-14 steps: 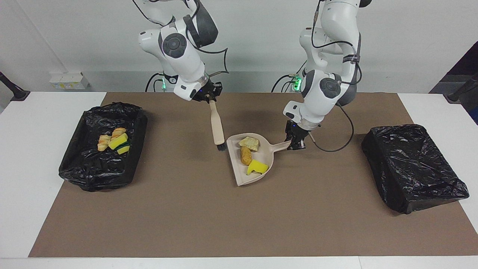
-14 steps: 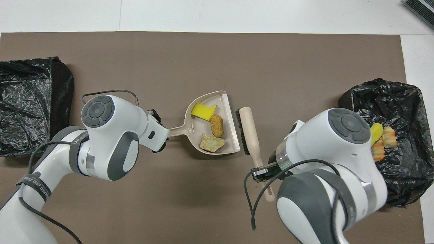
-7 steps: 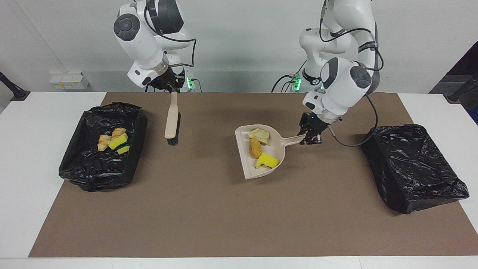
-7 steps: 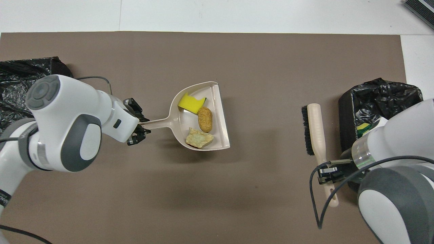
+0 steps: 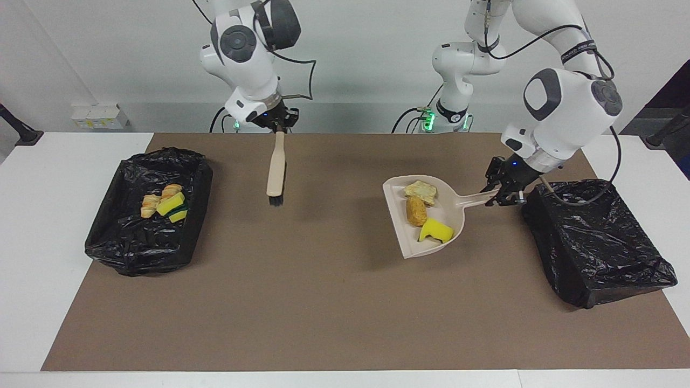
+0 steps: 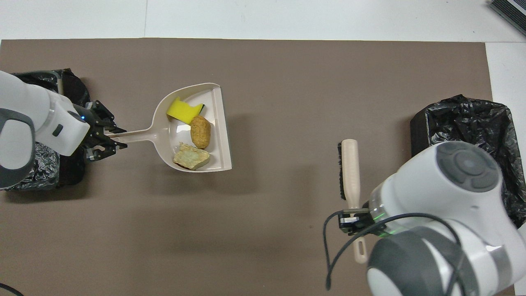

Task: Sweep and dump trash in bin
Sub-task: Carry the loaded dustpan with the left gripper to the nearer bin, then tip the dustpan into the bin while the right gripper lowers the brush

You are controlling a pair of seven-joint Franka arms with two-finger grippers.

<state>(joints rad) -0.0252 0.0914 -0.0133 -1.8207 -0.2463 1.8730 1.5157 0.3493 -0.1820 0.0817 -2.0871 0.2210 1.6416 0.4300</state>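
Right arm (image 6: 444,213) over bin's trash.

White surface (image 5: 32,226) with brown mat (image 5: 334,302).
Two black-lined bins rest on the mat (one at each end): one (image 5: 598,242) at the left arm's end, one (image 5: 145,237) at the right arm's end holding trash (image 5: 164,205).

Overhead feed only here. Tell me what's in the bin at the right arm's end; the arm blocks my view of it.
Observer: The black-lined bin holds croissant-like rolls and yellow sponge pieces.
Operator: Now report whether the dustpan is lifted.
Observer: It appears raised. The left gripper is shut on its handle, and its shadow falls apart from it on the brown mat.
Operator: Give me the brush too.
Observer: It hangs bristles-down from the shut right gripper, seemingly clear of the mat.
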